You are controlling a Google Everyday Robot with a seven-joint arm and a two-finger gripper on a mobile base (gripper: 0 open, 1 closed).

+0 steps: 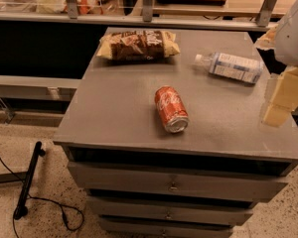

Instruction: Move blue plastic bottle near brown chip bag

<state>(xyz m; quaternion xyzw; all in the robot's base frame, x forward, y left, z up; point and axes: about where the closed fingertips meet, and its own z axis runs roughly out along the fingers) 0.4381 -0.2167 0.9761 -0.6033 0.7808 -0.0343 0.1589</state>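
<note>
At the centre of the view stands a grey metal cabinet [109,113] with a flat, scuffed top and a stack of drawers [139,181] below. All three items on the top lie flat and apart from one another.

At 3 o'clock, over the right edge of the top, hangs the white rounded housing of the robot arm [295,33]. The pale yellow blocky gripper [279,105] sits beneath it, holding nothing and touching no item. It is spread fully open.

At 12 o'clock, by the far edge, lies the brown chip bag [138,44], a crinkly packet with a dark brown middle, white lettering and pale yellow ends.

At 2 o'clock lies the blue plastic bottle [231,67], clear with a light blue-and-white label. It is on its side, with its white cap pointing to 9 o'clock, towards the bag. A gap of bare top separates the cap from the bag's right end. The bottle is near the gripper, which stands at its 4 o'clock.

Just right of centre lies a red-orange soda can [171,109] on its side, its silver end facing 6 o'clock.

At 8 o'clock, on the speckled floor, a black rod [30,175] trails a thin black cable [64,209].
</note>
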